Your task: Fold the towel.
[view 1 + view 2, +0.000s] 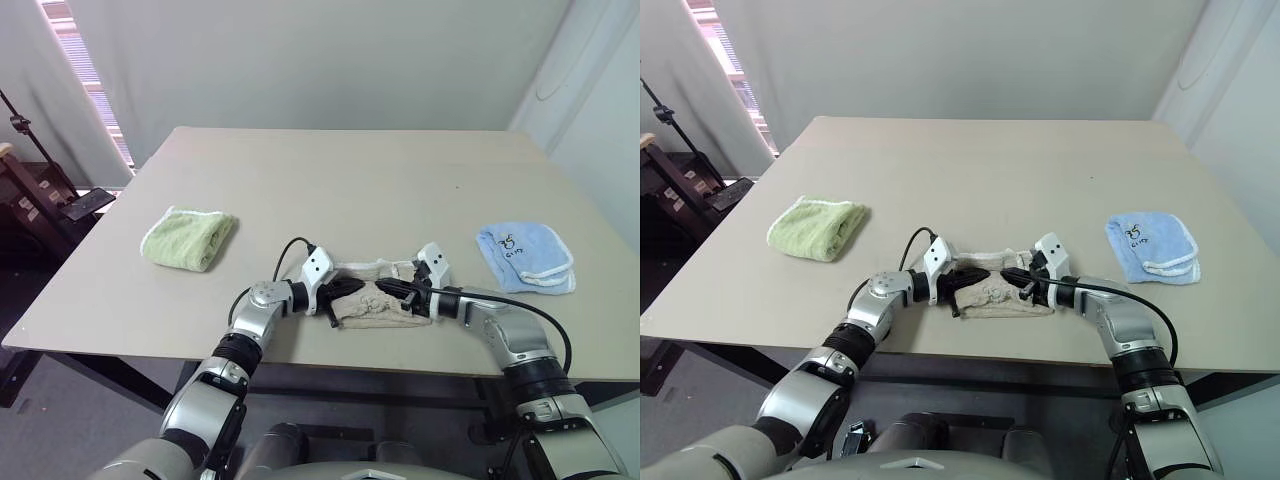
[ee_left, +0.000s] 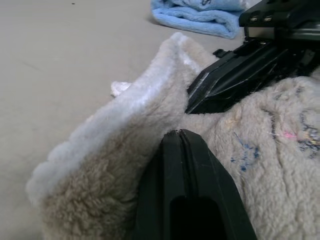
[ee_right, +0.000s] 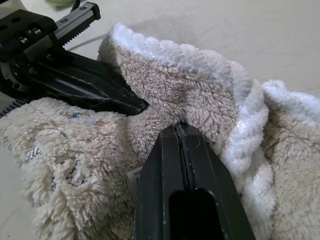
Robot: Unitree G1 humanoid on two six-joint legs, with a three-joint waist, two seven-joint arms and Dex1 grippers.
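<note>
Towel (image 1: 375,305), fluffy beige terry w/ white corded edge, bunched; left gripper (image 1: 352,290) & right gripper (image 1: 385,287) both clamped on it.

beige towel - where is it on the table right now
The beige towel lies bunched at the near edge of the table, between the left gripper and right gripper, with the green towel and blue towel farther out on either side.

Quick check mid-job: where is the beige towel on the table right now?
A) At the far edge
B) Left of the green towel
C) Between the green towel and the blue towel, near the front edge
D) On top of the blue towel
C: the beige towel lies bunched near the table's front edge, with the green towel to its left and the blue towel to its right.
</note>
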